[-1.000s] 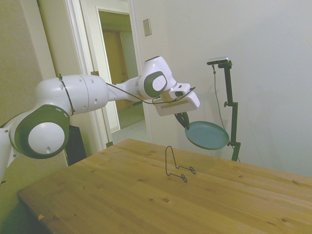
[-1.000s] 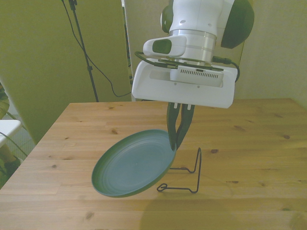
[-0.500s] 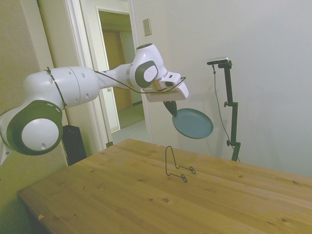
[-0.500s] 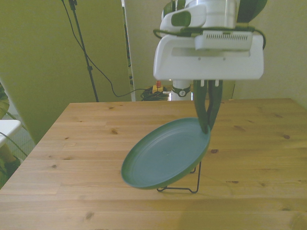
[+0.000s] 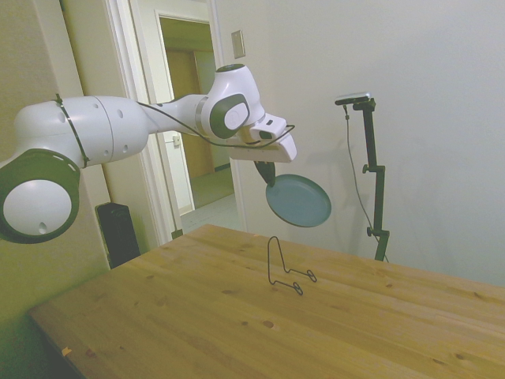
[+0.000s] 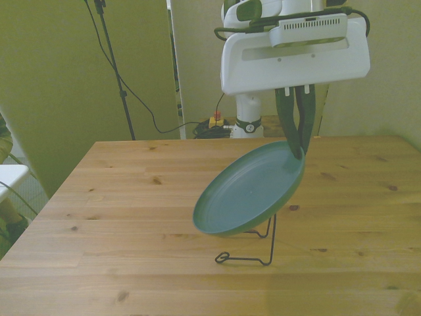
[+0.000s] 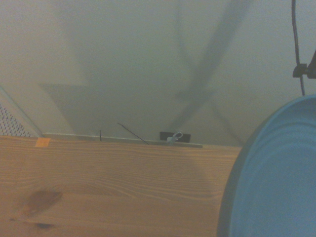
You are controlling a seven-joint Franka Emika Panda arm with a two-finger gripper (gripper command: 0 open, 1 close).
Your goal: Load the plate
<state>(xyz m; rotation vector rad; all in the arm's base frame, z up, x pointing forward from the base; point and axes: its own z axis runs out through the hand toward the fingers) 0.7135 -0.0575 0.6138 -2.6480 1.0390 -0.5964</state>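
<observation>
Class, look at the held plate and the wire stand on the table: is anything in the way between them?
Nothing visible. The plate, gripped at its rim by the fingers, hangs tilted in open air above the wire stand, which stands alone on the table.

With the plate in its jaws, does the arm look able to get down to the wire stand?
Probably yes: the plate hangs tilted above the wire stand, and nothing sits between them.
</observation>
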